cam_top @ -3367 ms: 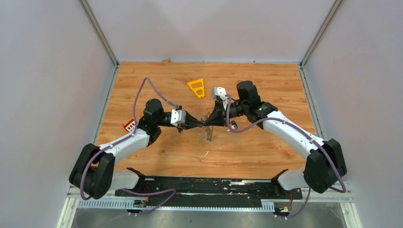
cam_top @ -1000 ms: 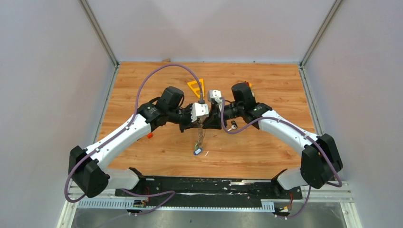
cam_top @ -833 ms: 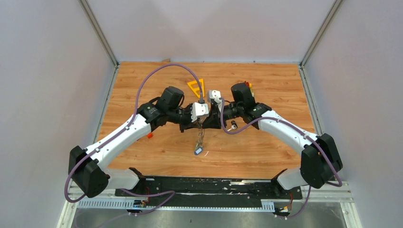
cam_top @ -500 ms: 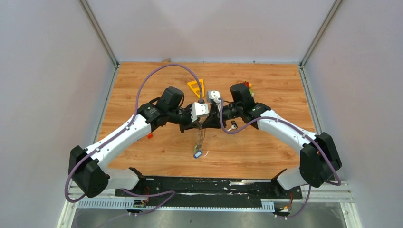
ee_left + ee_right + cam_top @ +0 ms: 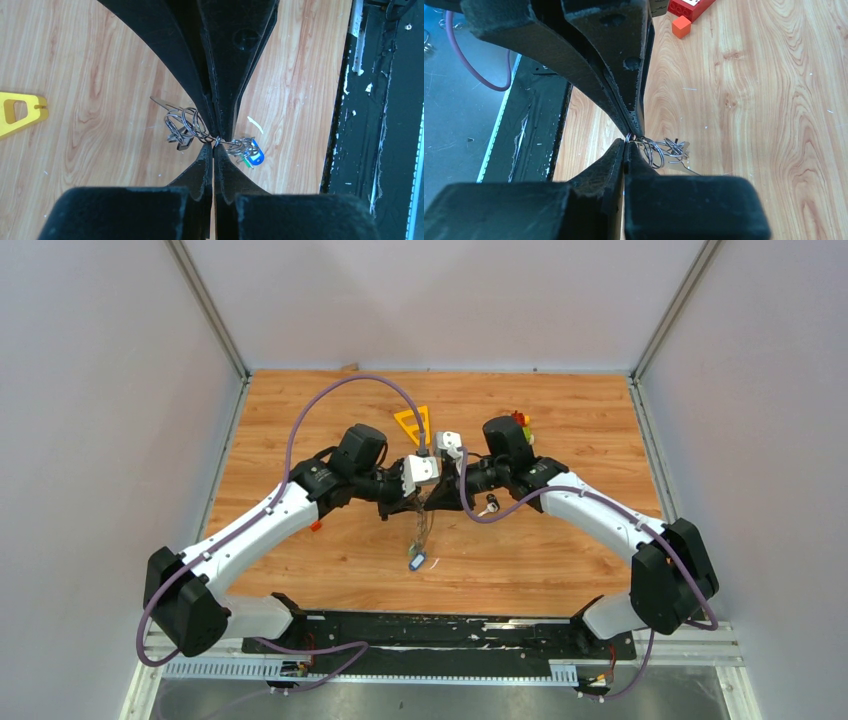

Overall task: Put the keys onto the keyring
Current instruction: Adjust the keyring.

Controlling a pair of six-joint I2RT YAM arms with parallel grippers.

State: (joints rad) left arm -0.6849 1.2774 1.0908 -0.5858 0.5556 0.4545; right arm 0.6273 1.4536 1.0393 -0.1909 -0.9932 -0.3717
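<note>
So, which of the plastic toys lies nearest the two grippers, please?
The yellow triangle frame, just beyond them; the orange cube and multicoloured block lie farther out.

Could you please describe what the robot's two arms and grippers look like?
The left arm and right arm have white link shells and bulky black joints. A purple cable runs along each, looping free near the wrist. A light grey camera box sits on each wrist. The left gripper and right gripper have matte black fingers, broad-based and tapering to thin tips.
</note>
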